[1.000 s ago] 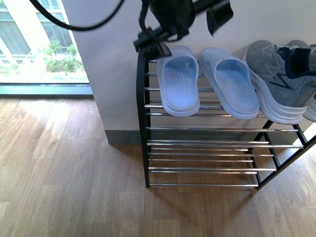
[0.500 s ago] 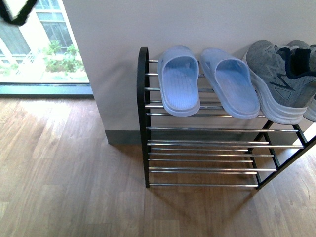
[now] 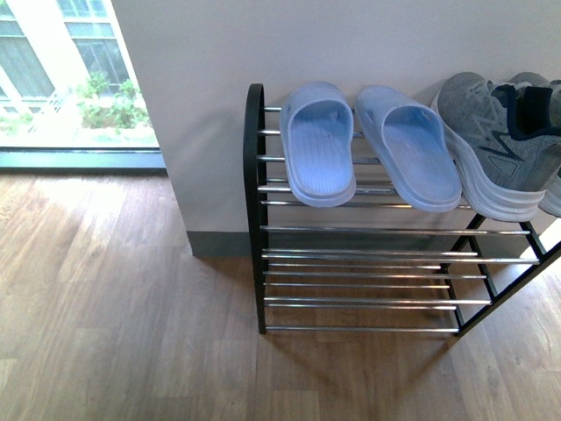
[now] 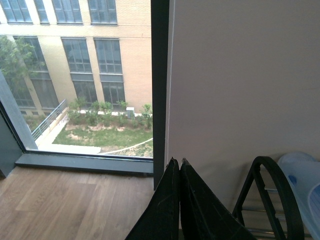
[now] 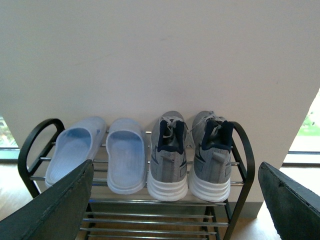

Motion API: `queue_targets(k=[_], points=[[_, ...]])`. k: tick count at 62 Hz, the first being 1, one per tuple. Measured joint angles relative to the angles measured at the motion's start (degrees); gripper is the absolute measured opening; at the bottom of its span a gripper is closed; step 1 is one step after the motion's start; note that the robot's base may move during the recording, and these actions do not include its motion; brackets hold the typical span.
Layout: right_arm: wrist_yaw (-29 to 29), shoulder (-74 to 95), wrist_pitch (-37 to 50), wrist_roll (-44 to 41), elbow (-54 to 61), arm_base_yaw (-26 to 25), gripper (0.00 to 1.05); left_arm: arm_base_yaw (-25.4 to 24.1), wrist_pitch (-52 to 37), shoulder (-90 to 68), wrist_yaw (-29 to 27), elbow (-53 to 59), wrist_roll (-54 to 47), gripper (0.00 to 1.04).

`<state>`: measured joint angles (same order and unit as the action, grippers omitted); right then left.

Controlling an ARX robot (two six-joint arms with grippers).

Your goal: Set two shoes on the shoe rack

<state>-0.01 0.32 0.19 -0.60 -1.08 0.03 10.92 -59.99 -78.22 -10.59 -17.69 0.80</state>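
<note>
**A:** Slides first: where are they, and how would they take a grip?

**B:** Both pale-blue rubber slide sandals lie side by side on the top tier of the shoe rack, ahead of the right gripper, whose jaws stand wide apart with nothing between them. I'd judge them light, bendy and a bit slick; the strap arch is the place to pinch.

**B:** The grey knit sneakers sit just beside them, heels outward.

**A:** Heavier?

**B:** Probably: soft knit uppers over thick white soles (ridged along the edge), dark padded collars. Take them at the heel collar, since the knit would crumple.

**A:** And the rack?

**B:** Black arched side frames, thin chrome bars, lower tiers bare. The left gripper has its jaws pressed together, empty, beside the rack's arch.
</note>
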Motion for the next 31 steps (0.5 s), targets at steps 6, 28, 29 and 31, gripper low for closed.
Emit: queue_targets(k=[6, 28, 29, 31], points=[[0.0, 0.0, 0.0, 0.0, 0.0, 0.0, 0.96, -1.5, 0.5, 4.0, 1.6, 3.3, -0.1, 0.01], [0.0, 0.0, 0.0, 0.1, 0.0, 0.0, 0.76, -5.4, 2.7, 14.7, 5.2, 12.3, -0.2, 0.01], [0.0, 0.0, 0.0, 0.1, 0.0, 0.0, 0.75, -5.6, 3.3, 15.7, 5.3, 12.6, -0.2, 0.01], [0.0, 0.0, 0.0, 0.1, 0.0, 0.0, 0.69, -5.9, 4.3, 17.2, 5.7, 13.0, -0.2, 0.01]])
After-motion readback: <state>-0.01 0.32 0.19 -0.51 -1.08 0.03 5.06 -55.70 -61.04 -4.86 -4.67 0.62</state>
